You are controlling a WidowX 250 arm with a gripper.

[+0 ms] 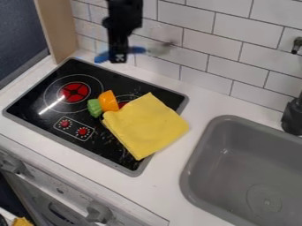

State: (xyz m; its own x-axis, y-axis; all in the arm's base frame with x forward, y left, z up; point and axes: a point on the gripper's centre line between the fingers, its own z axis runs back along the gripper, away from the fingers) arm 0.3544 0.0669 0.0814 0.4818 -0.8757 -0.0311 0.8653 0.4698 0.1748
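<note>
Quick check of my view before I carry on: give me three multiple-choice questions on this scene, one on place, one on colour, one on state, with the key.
1. Where is the yellow cloth?
A) In the sink
B) On the stove top, partly over the counter
C) On the floor

2. What colour is the piece beside the green piece?
A) Orange
B) Purple
C) White

3. How is the cloth?
A) Rolled into a ball
B) Hanging in the air
C) Laid out flat

1: B, its right corner passes the stove's edge.
2: A, the orange piece sits right against it.
3: C, it lies broad and flat, apart from the gripper.
</note>
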